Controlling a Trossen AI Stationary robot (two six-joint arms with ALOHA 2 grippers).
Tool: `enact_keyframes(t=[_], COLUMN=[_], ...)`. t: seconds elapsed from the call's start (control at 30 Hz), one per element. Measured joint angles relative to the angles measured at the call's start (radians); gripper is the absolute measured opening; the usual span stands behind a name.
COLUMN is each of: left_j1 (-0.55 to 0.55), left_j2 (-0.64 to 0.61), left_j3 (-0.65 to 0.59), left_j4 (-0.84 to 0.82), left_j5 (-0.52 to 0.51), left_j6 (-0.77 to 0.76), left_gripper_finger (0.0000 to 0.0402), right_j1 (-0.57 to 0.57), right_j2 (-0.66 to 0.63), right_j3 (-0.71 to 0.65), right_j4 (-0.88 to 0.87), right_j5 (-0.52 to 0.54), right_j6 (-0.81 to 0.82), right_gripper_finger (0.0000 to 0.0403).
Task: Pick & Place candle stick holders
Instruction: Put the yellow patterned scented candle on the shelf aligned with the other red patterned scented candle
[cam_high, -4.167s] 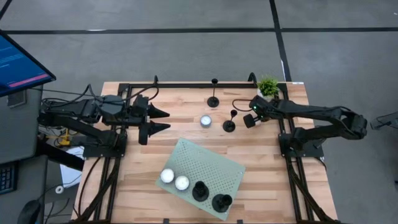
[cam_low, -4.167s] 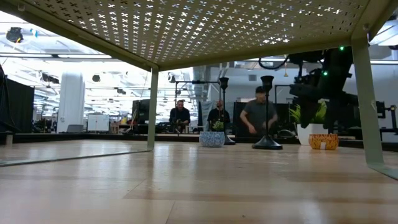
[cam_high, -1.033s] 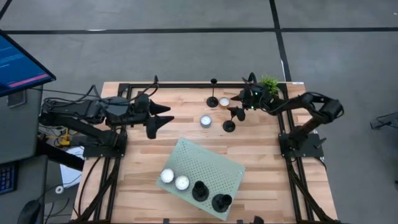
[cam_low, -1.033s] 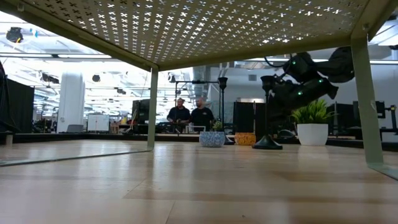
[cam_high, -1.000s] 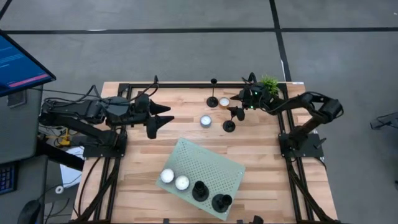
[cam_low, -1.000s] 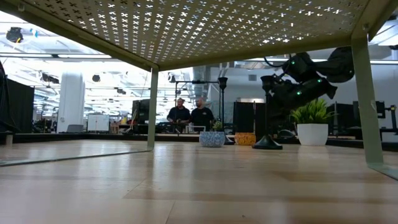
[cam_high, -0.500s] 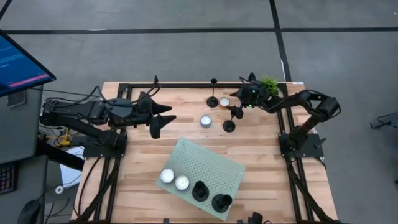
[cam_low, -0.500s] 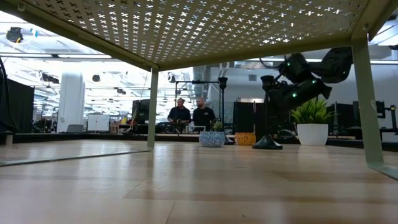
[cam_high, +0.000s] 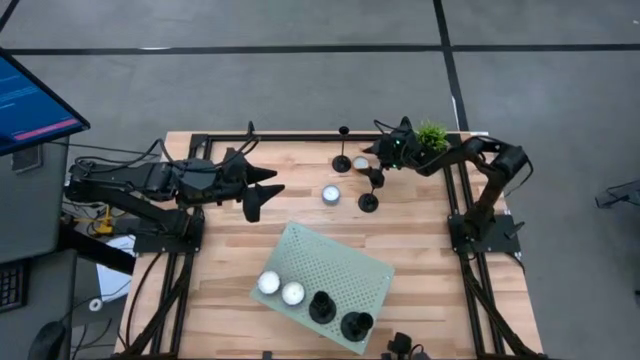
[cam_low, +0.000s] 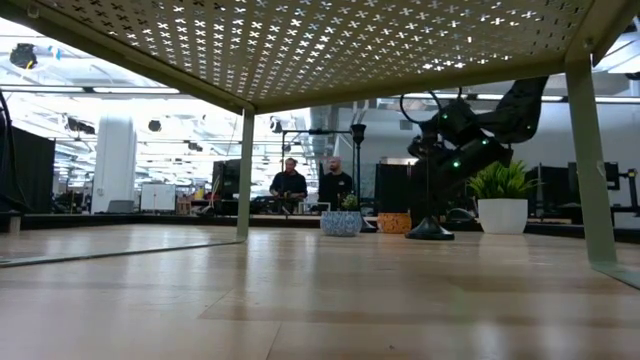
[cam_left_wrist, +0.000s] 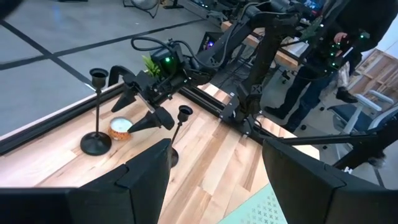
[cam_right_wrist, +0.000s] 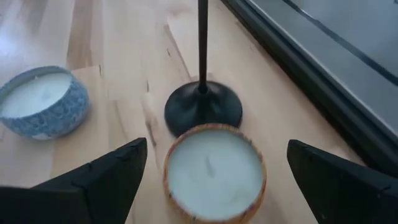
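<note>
Two black candle stick holders stand on their round bases on the wood table: one near the far edge (cam_high: 343, 160), one nearer the middle (cam_high: 368, 202). Two more (cam_high: 322, 307) stand on the green perforated tray. My right gripper (cam_high: 368, 158) is open and low beside the far holder (cam_right_wrist: 202, 112). Its fingers stand on either side of an orange-rimmed candle (cam_right_wrist: 214, 171) without touching it. In the left wrist view the right gripper (cam_left_wrist: 127, 102) also shows open over that candle. My left gripper (cam_high: 268, 192) hangs open at the table's left, high above the wood.
A blue-patterned candle (cam_high: 331, 194) lies left of the nearer holder. Two white tealights (cam_high: 280, 288) sit on the green tray (cam_high: 345, 262). A potted plant (cam_high: 431, 136) stands at the far right corner. A black frame rail (cam_high: 300, 136) runs along the far edge. People stand beyond the table.
My right gripper has moved down and toward the table's left edge, closing in on the orange-rimmed candle and the far holder. The orange-rimmed candle has moved left, to beside the far holder; the holders and other candles have stayed where they were.
</note>
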Motion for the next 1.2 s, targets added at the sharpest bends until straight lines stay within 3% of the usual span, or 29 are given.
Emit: enact_keyframes(t=[0.43,0.93,1.2], left_j1=[0.001,0.001,0.001], left_j2=[0.0,0.0,0.0], left_j3=[0.0,0.0,0.0], left_j4=[0.0,0.0,0.0], left_j5=[-0.018,-0.018,-0.018], left_j6=[0.019,0.019,0.016], left_gripper_finger=[0.0253,0.0253,0.0253], right_j1=[0.022,0.022,0.019], right_j2=[0.017,0.031,0.031], right_j3=[0.091,0.195,0.208], right_j4=[-0.166,-0.411,-0.443], right_j5=[0.026,0.067,0.073], right_j6=[-0.046,-0.106,-0.105], right_gripper_finger=[0.0376,0.0345,0.0331])
